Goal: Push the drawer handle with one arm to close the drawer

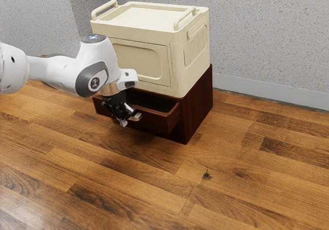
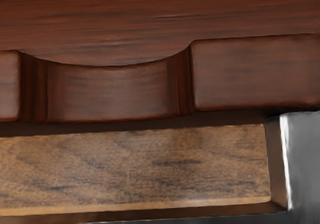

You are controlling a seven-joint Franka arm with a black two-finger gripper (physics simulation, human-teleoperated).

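In the exterior view the drawer (image 1: 156, 123) stands pulled out of a dark red wooden cabinet (image 1: 198, 106) on the floor (image 1: 154, 189), with a cream storage box (image 1: 177, 60) on top. The pincer (image 1: 129, 120) is down at the drawer's front, near its middle stretch; its two silvery tips stand apart, with a gap between them, and I see nothing clamped there. Whether a tip is touching the wood I cannot tell. The step in hand looks like lining up for the push.

In the wrist view a shallow scooped dip (image 2: 112, 91) is cut into a thick wooden edge, which I take to be the drawer's handle, in its front panel. Solid wood, by the look of it: stiff, smooth, not fragile, moderately heavy, and likely to slide rather than give. There is no need to take hold of it. Pressing the outer face at or close to the dip, centred and straight towards the cabinet, should send it home; a push well off to one side could skew the drawer and jam it. A tip hooked over the edge might drag or slip, and too hard a shove could shift the cabinet with the box on it.
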